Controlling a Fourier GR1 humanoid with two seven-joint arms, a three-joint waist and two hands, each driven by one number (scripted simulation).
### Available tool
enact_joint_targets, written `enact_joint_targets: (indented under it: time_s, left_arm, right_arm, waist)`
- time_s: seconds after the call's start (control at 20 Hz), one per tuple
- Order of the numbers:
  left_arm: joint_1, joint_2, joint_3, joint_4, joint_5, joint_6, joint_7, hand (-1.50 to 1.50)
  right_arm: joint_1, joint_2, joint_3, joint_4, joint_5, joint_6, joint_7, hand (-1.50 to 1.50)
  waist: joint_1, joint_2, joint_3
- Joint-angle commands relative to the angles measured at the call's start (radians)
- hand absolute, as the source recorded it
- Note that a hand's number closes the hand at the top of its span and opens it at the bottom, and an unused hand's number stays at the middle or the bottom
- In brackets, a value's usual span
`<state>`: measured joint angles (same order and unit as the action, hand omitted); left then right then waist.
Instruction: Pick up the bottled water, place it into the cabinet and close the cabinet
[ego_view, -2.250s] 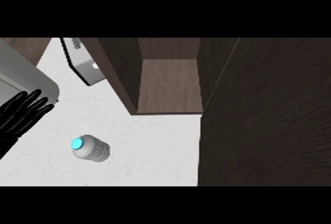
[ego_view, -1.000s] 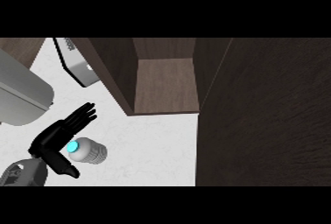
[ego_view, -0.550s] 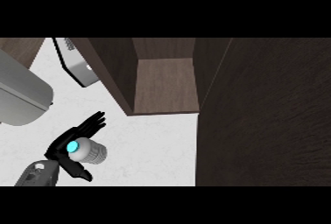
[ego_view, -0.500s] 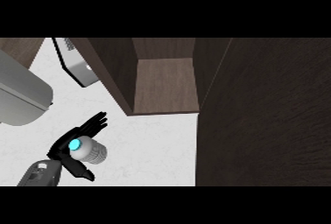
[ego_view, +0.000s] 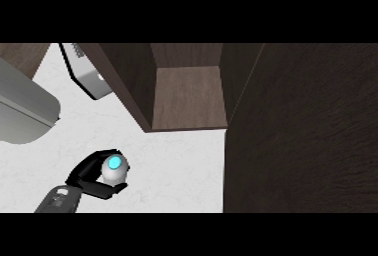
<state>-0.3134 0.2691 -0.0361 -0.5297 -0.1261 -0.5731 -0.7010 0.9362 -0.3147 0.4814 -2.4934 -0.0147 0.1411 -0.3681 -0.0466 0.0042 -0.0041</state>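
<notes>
The bottled water (ego_view: 114, 170), a pale bottle with a glowing cyan cap, stands in the lower left of the head view on the white counter (ego_view: 177, 165). My left hand (ego_view: 87, 175) is curled round it from the left, fingers round its far side and thumb round its near side. The open cabinet (ego_view: 188, 97) is up and to the right, its brown shelf bare. Its dark door (ego_view: 303, 130) hangs open and fills the right side. My right hand is out of the view.
A grey rounded appliance (ego_view: 22, 112) sits at the left edge. A slim silver and black object (ego_view: 87, 75) leans beside the cabinet's left wall. White counter stretches between the bottle and the cabinet front.
My left hand came in from the left edge to the bottle. Its straight fingers have curled round the bottle, which now sits slightly farther right and more upright.
</notes>
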Motion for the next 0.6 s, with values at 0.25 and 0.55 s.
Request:
enact_joint_targets:
  time_s: [0.25, 0.55]
  left_arm:
    - [0.017, -0.053, -0.016, 0.07, -0.078, 0.248, -0.324, 1.5]
    - [0.137, -0.188, 0.107, -0.01, 0.029, 0.539, -0.34, 1.5]
  right_arm:
    - [0.023, -0.032, -0.002, -0.117, 0.013, -0.025, 0.052, -1.5]
    - [0.069, -0.028, 0.044, -0.112, 0.06, -0.059, 0.025, -1.5]
  waist:
    - [0.022, 0.002, -0.001]
    - [0.04, -0.008, 0.002]
